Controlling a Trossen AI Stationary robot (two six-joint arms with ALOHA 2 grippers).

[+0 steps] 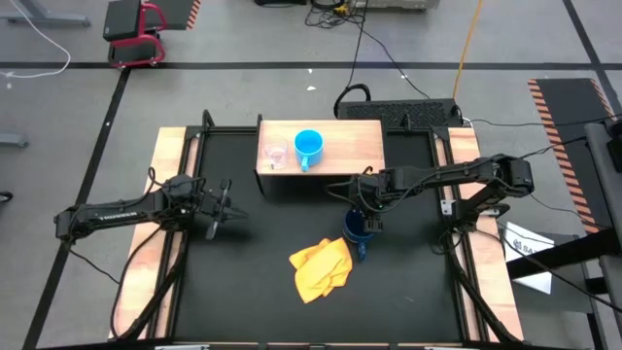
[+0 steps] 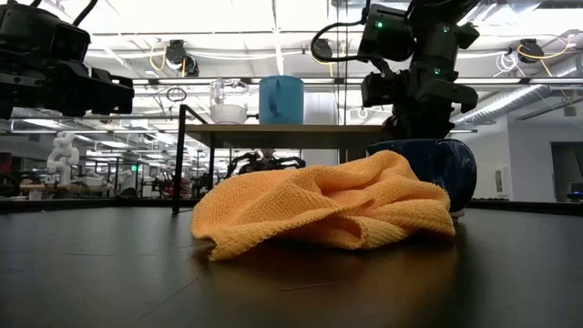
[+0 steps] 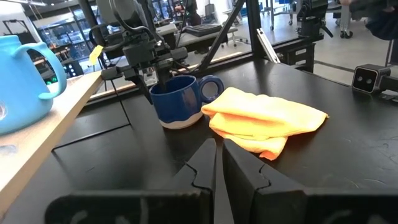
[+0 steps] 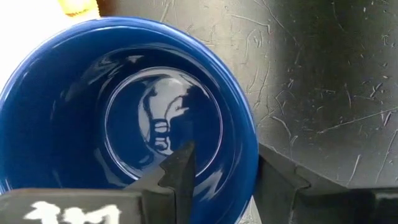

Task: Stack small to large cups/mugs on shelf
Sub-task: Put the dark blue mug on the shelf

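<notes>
The small clear glass cup [image 1: 276, 156] and the light blue mug [image 1: 308, 146] stand side by side on the left half of the wooden shelf [image 1: 345, 141]. The dark blue mug [image 1: 356, 229] stands upright on the black table in front of the shelf, its handle [image 3: 211, 87] toward the near edge. My right gripper [image 4: 227, 177] points down over the mug's far rim, open, with one finger inside the mug and one outside. My left gripper [image 1: 220, 208] hovers shut and empty at the table's left. My right gripper has one finger [image 4: 181, 171] inside the dark blue mug and the other [image 4: 280, 183] outside its wall [image 4: 249, 155], on the side away from the handle, coming from above. A gap shows beside the inner finger. Whether the outer one touches, I cannot tell.
A crumpled yellow cloth [image 1: 322, 268] lies on the table just near of the dark blue mug, against its handle side. The shelf's right half [image 1: 355, 146] is bare wood. Light wooden side rails [image 1: 171, 156] run along both table sides.
</notes>
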